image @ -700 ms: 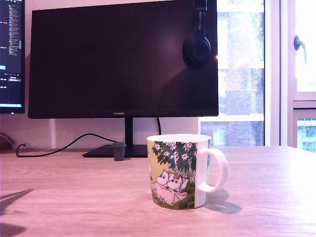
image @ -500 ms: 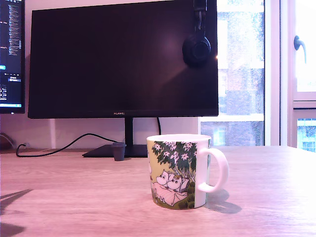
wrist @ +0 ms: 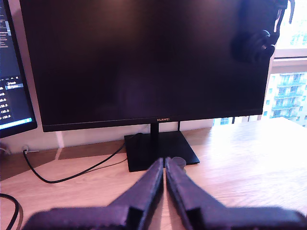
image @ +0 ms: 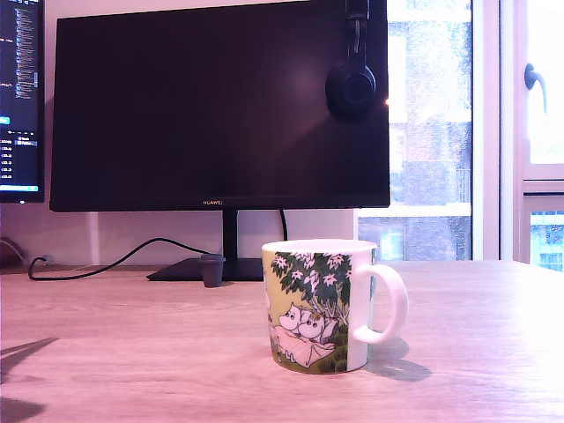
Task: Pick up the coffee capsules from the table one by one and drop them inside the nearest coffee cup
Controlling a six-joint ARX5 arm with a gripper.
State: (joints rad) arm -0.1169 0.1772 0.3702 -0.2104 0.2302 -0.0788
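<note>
Light wood-grain table (image: pixel 132 352): white foliage-printed ceramic mug (image: pixel 319 304) stands upright, contents unseen. One dark grey capsule (image: pixel 211 270) remains by the monitor stand (image: pixel 189 270), undelivered. Black gripper (wrist: pixel 165 165) closed, holding nothing.

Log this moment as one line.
gripper: shut, empty | dark grey capsule: on table, by monitor stand | mug: upright, untouched
</note>
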